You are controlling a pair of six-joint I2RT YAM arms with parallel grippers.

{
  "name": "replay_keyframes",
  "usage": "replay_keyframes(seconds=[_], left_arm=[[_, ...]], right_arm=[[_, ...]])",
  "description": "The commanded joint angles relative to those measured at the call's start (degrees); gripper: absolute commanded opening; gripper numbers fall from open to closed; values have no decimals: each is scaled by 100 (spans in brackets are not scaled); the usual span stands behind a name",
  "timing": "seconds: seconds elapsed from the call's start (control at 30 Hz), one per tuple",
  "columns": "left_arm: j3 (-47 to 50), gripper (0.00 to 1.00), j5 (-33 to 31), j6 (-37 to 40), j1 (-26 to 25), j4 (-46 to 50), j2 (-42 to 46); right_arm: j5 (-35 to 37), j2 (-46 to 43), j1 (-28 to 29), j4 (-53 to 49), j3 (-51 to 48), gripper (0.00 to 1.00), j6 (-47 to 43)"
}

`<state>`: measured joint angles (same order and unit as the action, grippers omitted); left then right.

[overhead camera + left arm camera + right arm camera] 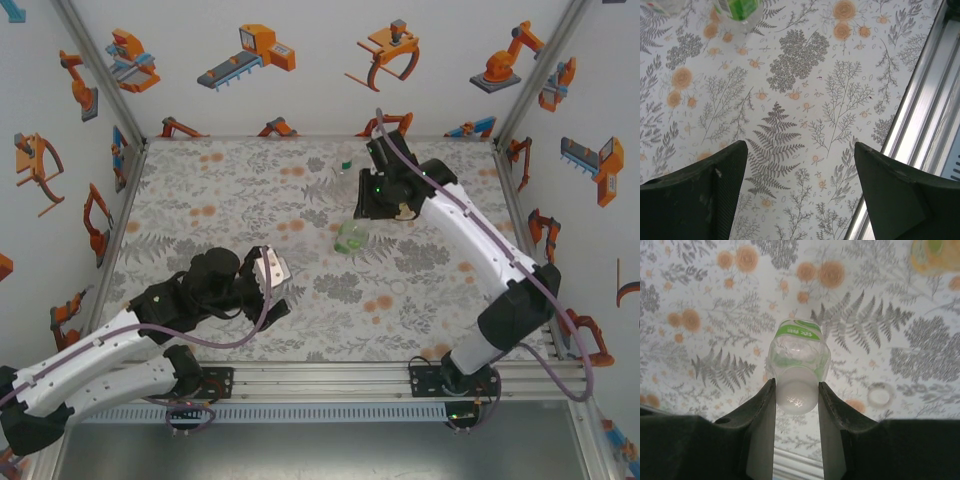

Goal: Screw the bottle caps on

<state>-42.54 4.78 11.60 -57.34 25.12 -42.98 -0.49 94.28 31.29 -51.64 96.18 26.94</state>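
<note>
A green-labelled clear bottle [799, 347] hangs above the flowered table, with a white bottle cap [797, 402] on its neck. My right gripper [796, 385] is shut on that cap, one finger on each side. From above, the same bottle [352, 236] is at mid-table, just under the right gripper [362, 216]. An amber bottle [935, 255] stands close by. A pale loose cap [880, 395] lies on the cloth to the right of the fingers. My left gripper [800, 150] hangs open over bare cloth with nothing between its fingers. It is at the near left in the top view [278, 290].
An aluminium rail [920, 125] runs along the table's near edge, right beside the left gripper. A small green-topped item [346, 163] sits near the back wall. Printed walls close in the table on three sides.
</note>
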Motion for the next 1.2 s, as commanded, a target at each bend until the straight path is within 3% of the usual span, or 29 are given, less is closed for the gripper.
replay_keyframes(seconds=[0.0,0.33,0.53,0.87,1.17], left_arm=[[143,79,-290,-531,-14,-129,165],[351,80,-702,-1032,-14,-104,621],[413,80,-722,-1134,-5,-82,657],[369,80,-776,-1125,-5,-42,557],[409,80,-703,-1162,-4,-128,519]], right_arm=[[20,539,-115,-373,690,0,-607],[85,2210,-202,-978,2778,0,-1740],[153,2834,-220,-1162,3484,0,-1930],[268,3028,-332,-1403,3733,0,-1876],[410,2707,-610,-1460,3307,0,-1974]])
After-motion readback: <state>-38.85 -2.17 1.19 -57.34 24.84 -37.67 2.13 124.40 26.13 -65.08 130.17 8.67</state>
